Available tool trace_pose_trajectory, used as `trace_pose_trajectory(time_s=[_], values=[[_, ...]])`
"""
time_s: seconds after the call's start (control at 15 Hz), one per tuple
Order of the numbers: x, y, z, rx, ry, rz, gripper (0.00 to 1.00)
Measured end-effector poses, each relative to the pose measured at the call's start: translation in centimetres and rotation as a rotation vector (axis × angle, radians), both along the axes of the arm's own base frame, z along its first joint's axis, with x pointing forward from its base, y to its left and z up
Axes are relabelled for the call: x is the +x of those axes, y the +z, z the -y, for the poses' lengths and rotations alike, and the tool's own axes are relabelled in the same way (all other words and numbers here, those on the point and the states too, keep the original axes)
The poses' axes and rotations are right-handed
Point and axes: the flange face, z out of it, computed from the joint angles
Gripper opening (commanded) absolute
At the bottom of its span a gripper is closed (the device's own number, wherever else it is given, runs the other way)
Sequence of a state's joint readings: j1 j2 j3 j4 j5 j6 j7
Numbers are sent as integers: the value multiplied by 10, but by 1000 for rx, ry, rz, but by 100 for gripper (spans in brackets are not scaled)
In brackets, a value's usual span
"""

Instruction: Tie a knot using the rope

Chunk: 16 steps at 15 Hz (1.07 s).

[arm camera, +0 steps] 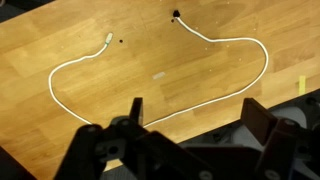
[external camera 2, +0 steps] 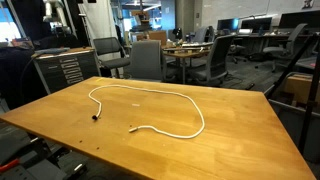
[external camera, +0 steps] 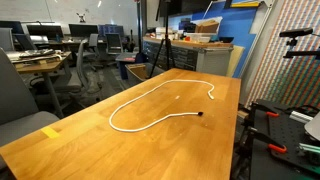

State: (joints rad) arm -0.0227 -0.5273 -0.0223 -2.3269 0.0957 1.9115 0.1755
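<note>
Below and ahead of the gripper: the rope (arm camera: 215, 40) lies flat on the desk (arm camera: 60, 25), touched by nothing.
Rope, shape: one open loop, an uneven oval, with no crossing or knot to be seen.
Rope, long axis: runs crosswise to the gripper, from one finger's side over to the other; in both exterior views (external camera: 150, 84) (external camera 2: 200, 115) the oval stretches along the desk's length.
Rope, opening: the gap of the loop faces away from the gripper, and the closed long side is the nearest, passing under the space between the fingers in the wrist view.
Rope, ends: the dark tip (arm camera: 177, 15) and the pale tip (arm camera: 108, 40) both lie on the far side, apart from each other and pointing roughly toward one another.
Rope, material: thin white cord, limp and smoothly curved.
Desk, material: warm orange-brown wood in narrow glued strips, matte with a faint sheen.
Beside the gripper: a small yellow strip (arm camera: 302, 84) sits on the desk outside the loop, near the edge.
Gripper (arm camera: 193, 105): released, its two dark fingers (arm camera: 136, 110) spread wide with nothing between them.
Arm pose: the wrist looks steeply down onto the desk from above the loop's near side, well clear of the surface.
</note>
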Motion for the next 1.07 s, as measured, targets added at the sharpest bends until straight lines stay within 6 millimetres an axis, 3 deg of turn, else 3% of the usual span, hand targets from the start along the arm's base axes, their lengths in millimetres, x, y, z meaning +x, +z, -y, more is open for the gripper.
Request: trace_pose_trajectory(time_s=[0.27,0.53,0.73,1.07], values=[[0,12,0,-1,0,26,100],[0,11,0,-1,0,24,100],[-6,14,-3,-42,146,16,100],[-33,46,-18,-81,403,48,100]])
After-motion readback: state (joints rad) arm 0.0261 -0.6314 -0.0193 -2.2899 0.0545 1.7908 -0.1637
